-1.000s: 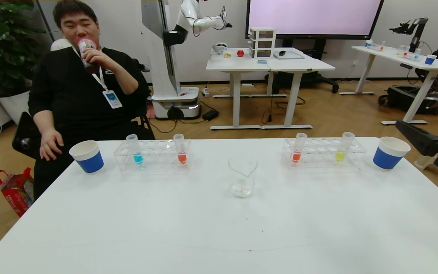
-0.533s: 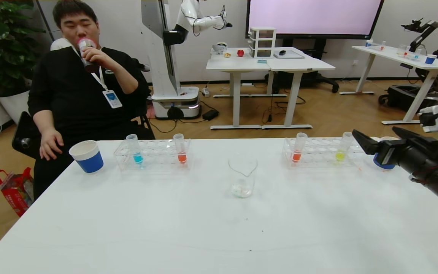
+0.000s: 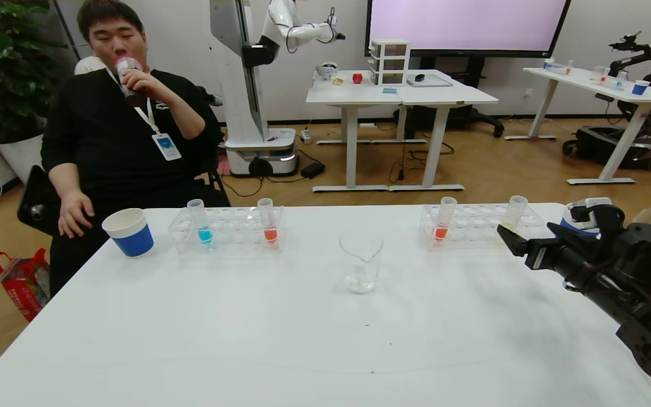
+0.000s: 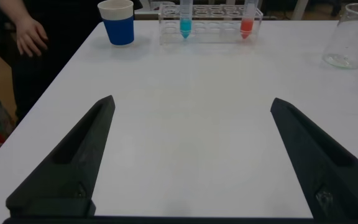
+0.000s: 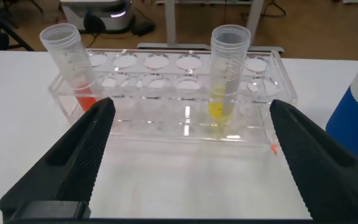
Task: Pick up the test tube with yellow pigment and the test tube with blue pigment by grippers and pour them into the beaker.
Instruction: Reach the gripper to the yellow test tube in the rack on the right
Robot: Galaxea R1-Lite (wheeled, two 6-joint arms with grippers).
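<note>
**A:** What does the head view show?

**B:** A smooth white table [image 3: 280, 339]. The clear glass beaker [image 3: 360, 263], with its spout, stands at the middle. On the robot's left a clear plastic rack [image 3: 226, 229] holds the test tube with blue pigment [image 3: 201, 221] upright; on the right a second rack [image 3: 481, 225] holds the test tube with yellow pigment [image 3: 513, 213]. The right gripper [image 3: 515, 242] hovers just in front of that tube, jaws spread, holding nothing.

**A:** And the left wrist view?

**B:** The left gripper [image 4: 191, 162] hangs low over bare table, fingers wide apart and empty, well apart from the blue tube.

**A:** The right wrist view?

**B:** The yellow tube stands between the two black fingers [image 5: 73, 168] but farther off, untouched. It is thin, ribbed, with a wider rim; liquid sits only in the bottom.

**A:** How would it handle?

**B:** Probably light, stiff and slick. I'd grip the upper wall just below the rim, gently, and lift straight up to clear the rack.
</note>
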